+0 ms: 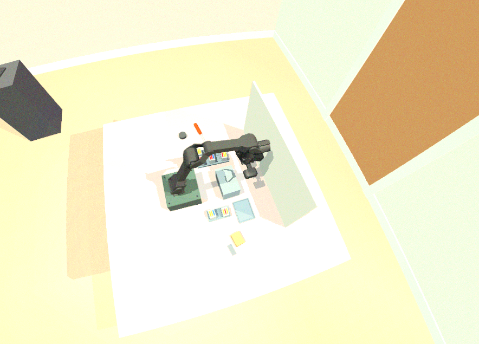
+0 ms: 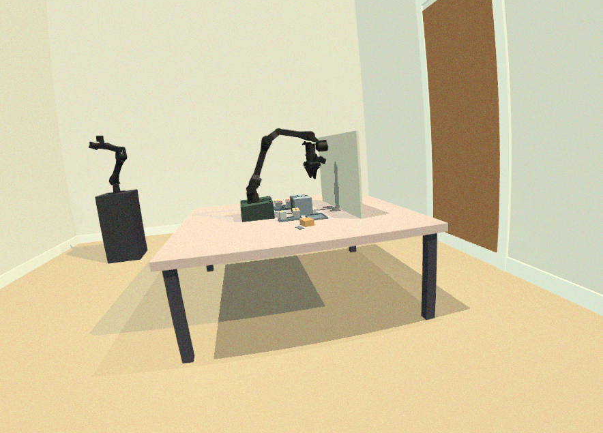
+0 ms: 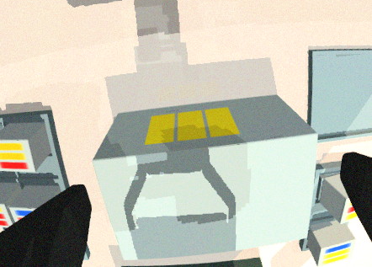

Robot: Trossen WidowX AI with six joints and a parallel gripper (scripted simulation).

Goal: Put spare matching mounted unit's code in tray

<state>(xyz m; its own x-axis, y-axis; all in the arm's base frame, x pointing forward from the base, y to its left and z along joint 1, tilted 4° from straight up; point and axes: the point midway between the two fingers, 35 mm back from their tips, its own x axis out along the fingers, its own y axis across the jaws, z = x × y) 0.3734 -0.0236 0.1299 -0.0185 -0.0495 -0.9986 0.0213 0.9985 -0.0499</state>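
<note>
The mounted unit (image 1: pixel 228 182) (image 2: pixel 300 202) (image 3: pixel 224 205) is a pale blue box in front of the arm's green base (image 1: pixel 181 193). In the wrist view, the side of it that faces away from the base carries three yellow bars (image 3: pixel 190 126). My gripper (image 1: pixel 249 173) (image 2: pixel 312 172) (image 3: pixel 219 184) is open and empty, high above the unit's far side, near the panel. The pale blue tray (image 1: pixel 243 211) (image 3: pixel 342 93) lies flat beside the unit. Striped spares sit in a rack (image 1: pixel 217 157) (image 3: pixel 23 165) under the arm. Two more spares (image 1: pixel 218 213) (image 3: pixel 337 249) lie beside the tray.
A tall grey panel (image 1: pixel 271 166) (image 2: pixel 341 172) stands upright close behind my gripper. An orange screwdriver (image 1: pixel 198 128), a dark disc (image 1: pixel 181 135), a yellow block (image 1: pixel 237 238) and a small grey piece (image 1: pixel 231 250) lie on the table (image 1: pixel 154 274). A second arm stands on a black pedestal (image 2: pixel 120 224).
</note>
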